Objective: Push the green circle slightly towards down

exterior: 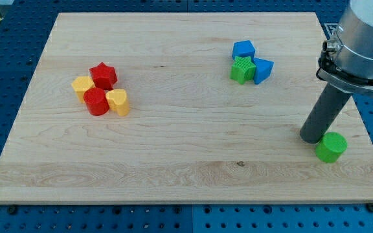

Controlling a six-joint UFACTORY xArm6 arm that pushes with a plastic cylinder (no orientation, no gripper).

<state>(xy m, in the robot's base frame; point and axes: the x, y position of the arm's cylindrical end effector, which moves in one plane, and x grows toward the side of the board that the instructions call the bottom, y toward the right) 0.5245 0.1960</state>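
The green circle [331,147] is a short green cylinder near the view's right edge of the wooden board [173,162], toward the bottom. My tip [313,137] rests on the board just to the left of it and slightly above, touching or almost touching its upper-left side. The rod rises from the tip up and to the right toward the arm's grey body.
A green star [242,69] sits between a blue block [243,49] and a blue block [262,70] at the upper right. At the left are a red star [103,75], a yellow block [82,85], a red circle [96,101] and a yellow heart [118,102].
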